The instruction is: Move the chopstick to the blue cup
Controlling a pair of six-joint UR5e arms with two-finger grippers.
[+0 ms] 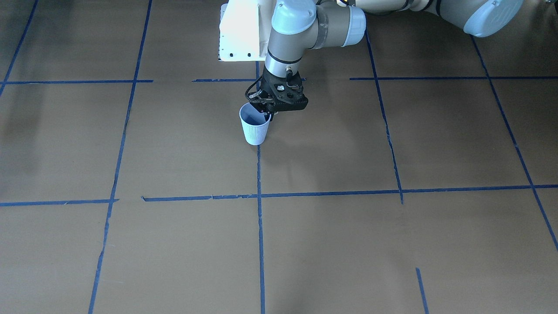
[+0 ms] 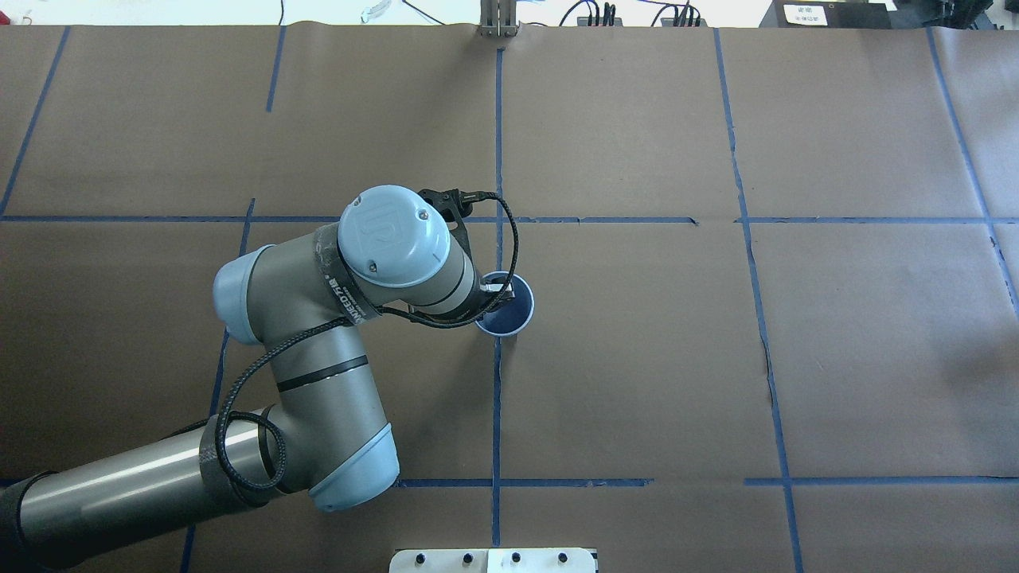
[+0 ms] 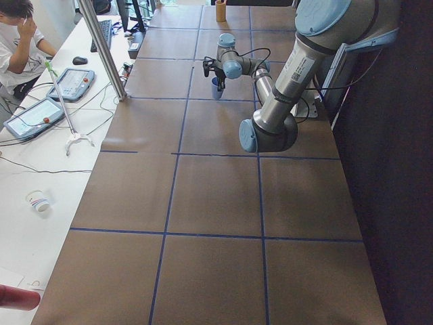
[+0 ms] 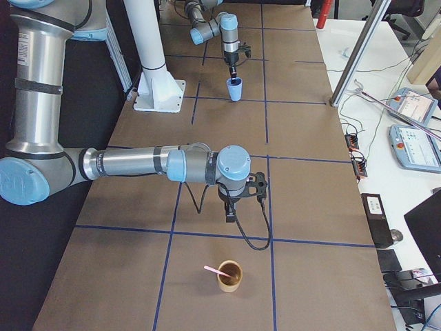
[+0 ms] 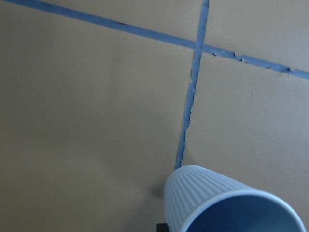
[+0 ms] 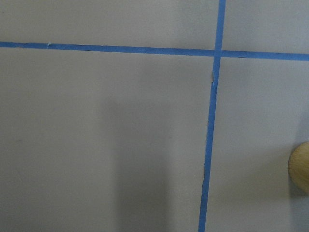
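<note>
The light blue ribbed cup (image 1: 254, 128) stands upright on the brown table; it also shows in the overhead view (image 2: 513, 317) and the left wrist view (image 5: 217, 203). My left gripper (image 1: 267, 114) is at the cup's rim, one finger inside and one outside, and looks shut on the rim. A pink chopstick (image 4: 213, 270) leans in a tan wooden cup (image 4: 230, 277) at the table's other end. My right gripper (image 4: 231, 218) hangs well above the table, a short way from the wooden cup; I cannot tell whether it is open or shut.
Dark blue tape lines (image 1: 260, 196) divide the brown paper into squares. The robot's white base (image 1: 242, 30) stands behind the blue cup. The wooden cup's edge (image 6: 300, 169) shows in the right wrist view. Operators' desks with pendants (image 4: 413, 145) line the far side.
</note>
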